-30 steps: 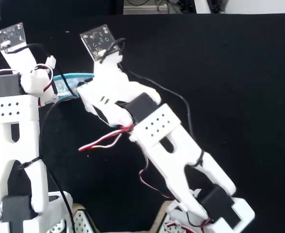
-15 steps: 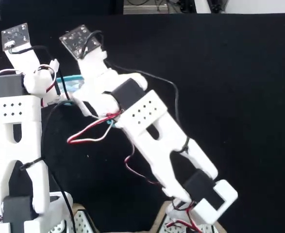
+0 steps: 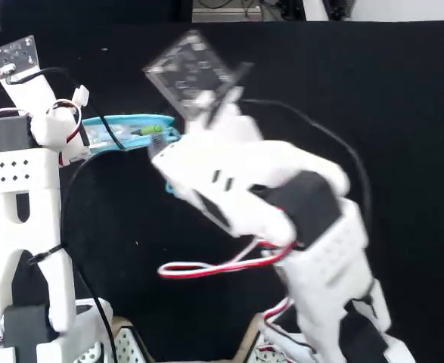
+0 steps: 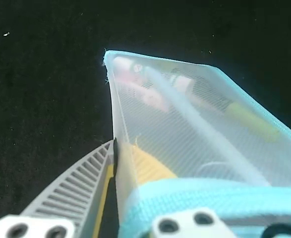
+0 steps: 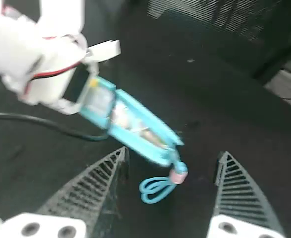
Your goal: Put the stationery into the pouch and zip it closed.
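— The big white right arm (image 3: pixel 282 197) just swung back to mid-frame, right gripper (image 5: pixel 172 152) spread wide, empty.
— And the light-blue mesh pouch (image 3: pixel 127 130)?
— Upper left, clamped by the left gripper (image 4: pixel 118 153), stationery (image 4: pixel 150 96) inside; looks zipped.

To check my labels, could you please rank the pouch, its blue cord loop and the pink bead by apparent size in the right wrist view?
1. pouch, by far the largest
2. blue cord loop
3. pink bead, the smallest
All three sit close together, so nearness hardly skews this.
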You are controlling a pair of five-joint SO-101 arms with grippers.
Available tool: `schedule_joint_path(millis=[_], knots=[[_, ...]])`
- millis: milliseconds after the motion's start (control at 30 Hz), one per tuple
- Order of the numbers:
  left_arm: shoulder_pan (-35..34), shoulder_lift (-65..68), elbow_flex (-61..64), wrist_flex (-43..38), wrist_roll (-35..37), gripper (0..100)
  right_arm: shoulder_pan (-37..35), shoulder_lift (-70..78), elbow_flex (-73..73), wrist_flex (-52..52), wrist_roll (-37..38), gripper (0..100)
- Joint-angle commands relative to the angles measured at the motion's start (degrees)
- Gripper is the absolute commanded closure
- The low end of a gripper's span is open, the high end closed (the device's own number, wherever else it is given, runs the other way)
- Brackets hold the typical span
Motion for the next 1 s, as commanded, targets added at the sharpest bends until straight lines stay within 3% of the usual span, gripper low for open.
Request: schedule_joint_path(millis=[0,233,500,600,800,967], knots=[[-0.9,0.4,0.1,-0.4,-0.4,97,6.3,-1.9,5.9,-1.3,0.7,71.0],[-0.8,0.4,0.0,-0.4,-0.4,97,8.5,-6.8,31.4,-13.3,6.2,70.9],[-1.2,0.4,0.0,-0.4,-0.4,97,7.7,-17.5,58.5,-39.4,6.9,70.9],[-0.9,0.4,0.0,-0.4,-0.4,97,6.9,-17.5,66.1,-47.9,10.9,70.9],[-1.1,0.4,0.1,-0.4,-0.4,97,5.0,-17.5,74.0,-62.6,15.6,70.9],[-0.9,0.4,0.2,-0.4,-0.4,97,5.0,-17.5,74.2,-65.4,15.7,70.9]])
